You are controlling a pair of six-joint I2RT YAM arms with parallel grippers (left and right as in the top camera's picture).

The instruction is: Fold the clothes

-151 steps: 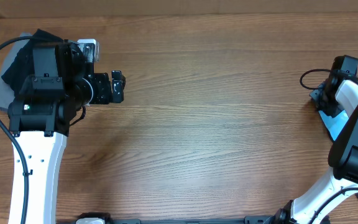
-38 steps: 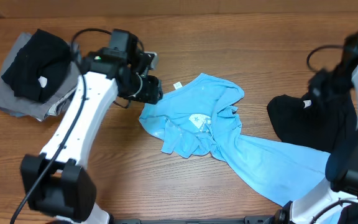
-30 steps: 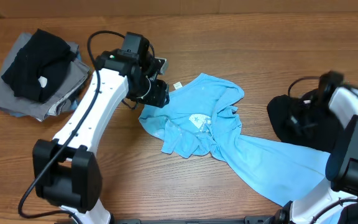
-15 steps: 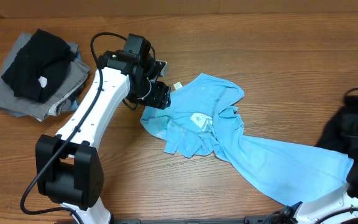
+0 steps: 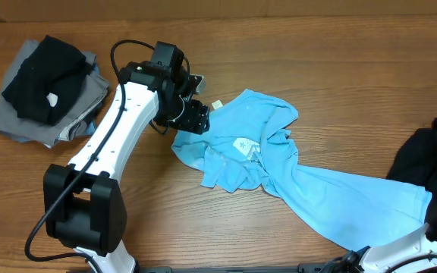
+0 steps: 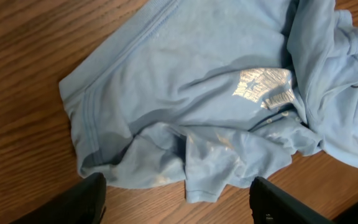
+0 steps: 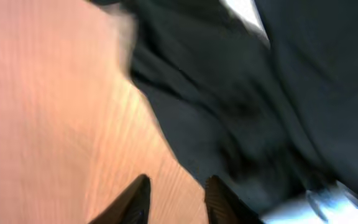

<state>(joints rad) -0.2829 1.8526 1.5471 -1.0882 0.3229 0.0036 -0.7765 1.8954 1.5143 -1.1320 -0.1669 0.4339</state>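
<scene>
The light blue T-shirt (image 5: 241,144) lies crumpled mid-table, one part trailing to the lower right. Its white print (image 5: 243,145) and small tag (image 5: 217,104) show. My left gripper (image 5: 196,115) hovers over the shirt's left edge. In the left wrist view the left gripper (image 6: 176,208) is open wide over the edge of the shirt (image 6: 185,93). A black garment (image 5: 427,155) is bunched at the right edge. In the right wrist view my right gripper (image 7: 176,199) is slightly open over wood, holding nothing, with the black garment (image 7: 260,93) beside its right finger.
A pile of grey and black garments (image 5: 44,83) sits at the back left corner. The left arm (image 5: 120,129) runs from the front left up to the shirt. A cable loops above the left wrist.
The black garment has slid to the table's right edge and the right arm has moved to the right, its jaws closing. The left jaws have closed a little; that arm has moved down and to the right.
</scene>
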